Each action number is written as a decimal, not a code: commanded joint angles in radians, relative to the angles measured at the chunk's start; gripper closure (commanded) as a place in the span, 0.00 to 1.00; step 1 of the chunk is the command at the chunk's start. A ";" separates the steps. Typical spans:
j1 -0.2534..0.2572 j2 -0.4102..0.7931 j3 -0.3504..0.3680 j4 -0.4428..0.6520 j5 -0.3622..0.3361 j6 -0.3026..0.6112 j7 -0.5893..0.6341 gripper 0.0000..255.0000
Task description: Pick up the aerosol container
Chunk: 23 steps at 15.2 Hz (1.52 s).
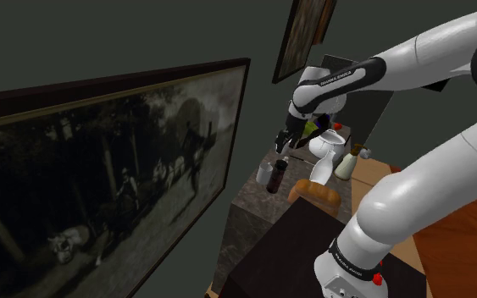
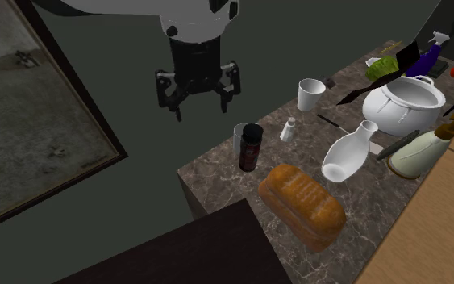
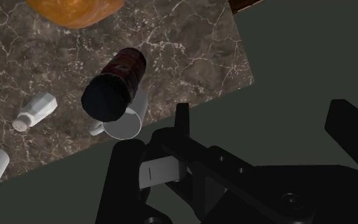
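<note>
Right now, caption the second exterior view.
Open pincer hovers apart from the dark aerosol can upright on the counter.

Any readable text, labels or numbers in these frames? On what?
No text reads cleanly.
Arm's forearm: dark lettering, too small to read.
Arm's lower link: dark lettering, too small to read.
Aerosol can: dark red label, blurred, no words legible.

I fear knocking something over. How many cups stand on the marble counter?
2. A grey cup stands close beside the dark aerosol can; a white cup stands farther along, toward the white open pot. More may hide behind the pot.
</note>
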<state>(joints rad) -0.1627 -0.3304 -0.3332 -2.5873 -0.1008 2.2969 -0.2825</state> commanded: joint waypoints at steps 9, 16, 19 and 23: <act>-0.022 0.403 -0.128 0.162 0.206 0.207 -0.289 0.00; -0.139 0.688 -0.087 0.347 0.416 0.260 -0.504 0.00; -0.155 0.720 -0.070 0.355 0.439 0.281 -0.522 0.00; -0.175 0.769 -0.042 0.363 0.477 0.320 -0.549 0.00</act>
<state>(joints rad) -0.3333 0.4266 -0.3817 -2.2286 0.3676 2.6091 -0.8261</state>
